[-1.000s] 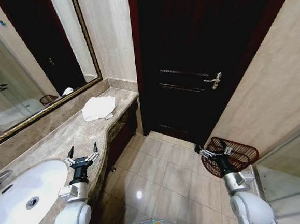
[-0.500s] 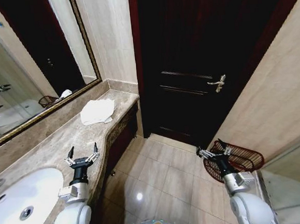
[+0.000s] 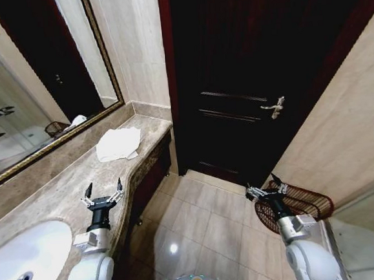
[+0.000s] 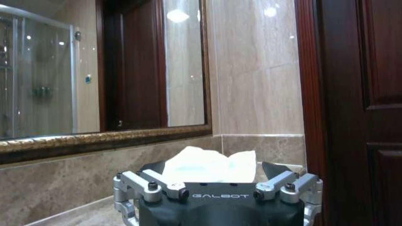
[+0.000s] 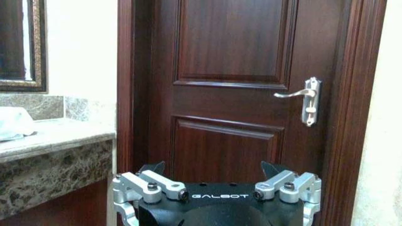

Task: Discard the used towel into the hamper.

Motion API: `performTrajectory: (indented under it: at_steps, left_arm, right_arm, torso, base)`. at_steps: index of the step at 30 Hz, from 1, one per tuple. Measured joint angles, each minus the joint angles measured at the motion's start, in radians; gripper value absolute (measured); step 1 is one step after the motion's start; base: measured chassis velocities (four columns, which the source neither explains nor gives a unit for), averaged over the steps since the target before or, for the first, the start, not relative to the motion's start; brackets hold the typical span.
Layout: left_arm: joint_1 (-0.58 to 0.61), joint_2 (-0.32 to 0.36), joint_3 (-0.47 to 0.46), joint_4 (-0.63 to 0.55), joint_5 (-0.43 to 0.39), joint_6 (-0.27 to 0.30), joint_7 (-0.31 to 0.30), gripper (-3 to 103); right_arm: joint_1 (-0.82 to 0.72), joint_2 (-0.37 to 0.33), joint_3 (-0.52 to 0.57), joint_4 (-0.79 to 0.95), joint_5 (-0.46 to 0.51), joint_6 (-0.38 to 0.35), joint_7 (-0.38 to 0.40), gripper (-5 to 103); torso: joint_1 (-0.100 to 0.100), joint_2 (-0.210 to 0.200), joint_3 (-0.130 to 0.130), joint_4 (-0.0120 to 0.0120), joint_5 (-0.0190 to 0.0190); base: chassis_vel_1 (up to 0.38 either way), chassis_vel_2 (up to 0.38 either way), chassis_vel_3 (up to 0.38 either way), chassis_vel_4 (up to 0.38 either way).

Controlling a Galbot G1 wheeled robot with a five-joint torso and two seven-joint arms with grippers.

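Approach step, nothing grasped: the white towel [image 3: 117,144] lies crumpled at the counter's [image 3: 61,189] far end, well beyond the left pincer [image 3: 102,191], spread wide and empty above the counter edge. Next: closing that gap. Right pincer [image 3: 266,189], also open and empty, hangs just before the hamper [image 3: 302,202] on the floor.

Marble counter [image 3: 67,182]: a crumpled white towel [image 3: 117,144] lies on it near the wall end, well ahead of the left gripper [image 3: 102,191]; a white sink [image 3: 25,266] is set into it behind and to that gripper's left. Tiled floor [image 3: 206,223]: the reddish-brown hamper [image 3: 302,202] stands upright, just beyond the right gripper [image 3: 267,189].
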Motion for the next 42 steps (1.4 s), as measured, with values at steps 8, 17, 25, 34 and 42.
performTrajectory:
  at_steps: [8, 17, 25, 34, 42]
  left_arm:
    - [-0.002, 0.000, -0.001, 0.001, -0.001, 0.001, -0.002, 100]
    - [-0.002, 0.001, -0.001, 0.002, -0.004, 0.014, -0.006, 100]
    - [-0.006, 0.004, -0.004, 0.001, -0.004, 0.029, -0.009, 100]
    - [-0.006, 0.002, -0.003, 0.001, -0.003, 0.029, -0.008, 100]
    - [-0.007, 0.000, -0.003, 0.001, -0.002, 0.029, -0.008, 100]
  right_arm:
    - [0.001, 0.000, 0.000, -0.001, 0.000, 0.001, -0.001, 100]
    - [0.000, 0.000, 0.001, -0.001, 0.000, 0.002, -0.001, 100]
    - [0.004, 0.001, -0.001, -0.003, 0.001, 0.002, -0.002, 100]
    - [0.003, 0.001, -0.001, -0.006, 0.000, 0.002, -0.002, 100]
    - [0.004, 0.001, -0.001, -0.007, 0.000, 0.004, -0.002, 100]
  torso:
    - [0.000, 0.000, 0.000, 0.0002, 0.0000]
    - [0.000, 0.000, 0.000, 0.0000, 0.0001]
    - [0.000, 0.000, 0.000, 0.0002, 0.0000]
    - [0.000, 0.000, 0.000, 0.0000, 0.0001]
    - [0.000, 0.000, 0.000, 0.0000, 0.0000]
  base:
    - [-0.070, 0.073, 0.078, -0.064]
    - [-0.077, 0.070, 0.081, -0.082]
    - [-0.063, 0.074, 0.073, -0.068]
    - [-0.068, 0.065, 0.070, -0.075]
    - [-0.078, 0.068, 0.079, -0.072]
